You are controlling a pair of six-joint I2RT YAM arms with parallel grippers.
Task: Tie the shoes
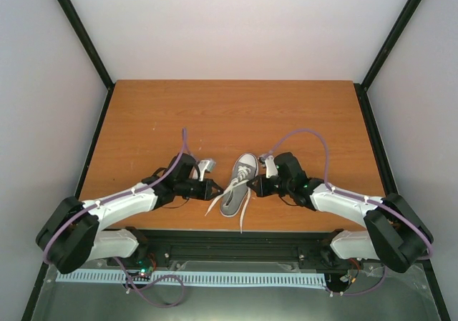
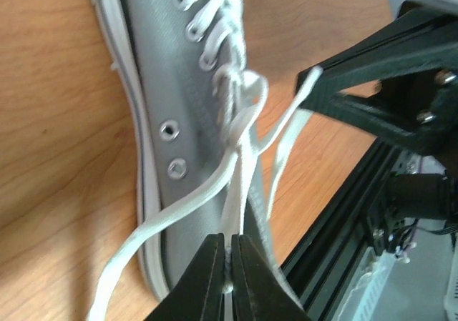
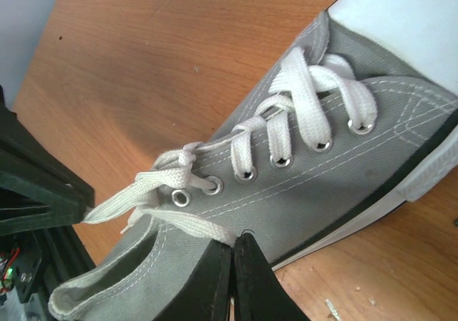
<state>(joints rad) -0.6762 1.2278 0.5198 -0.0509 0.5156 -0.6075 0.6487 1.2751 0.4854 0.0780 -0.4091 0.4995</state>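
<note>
Left pincer (image 2: 229,248): fingers pressed together, pinching left lace strand (image 2: 242,171), which runs up to the top eyelets. Sneaker (image 1: 240,185): sits sole-down between the two pincers, near the front edge of the worktop (image 1: 236,114), toe pointing toward the far edge. Right pincer (image 3: 232,248): fingers closed, nipping right lace strand (image 3: 189,226).
</note>
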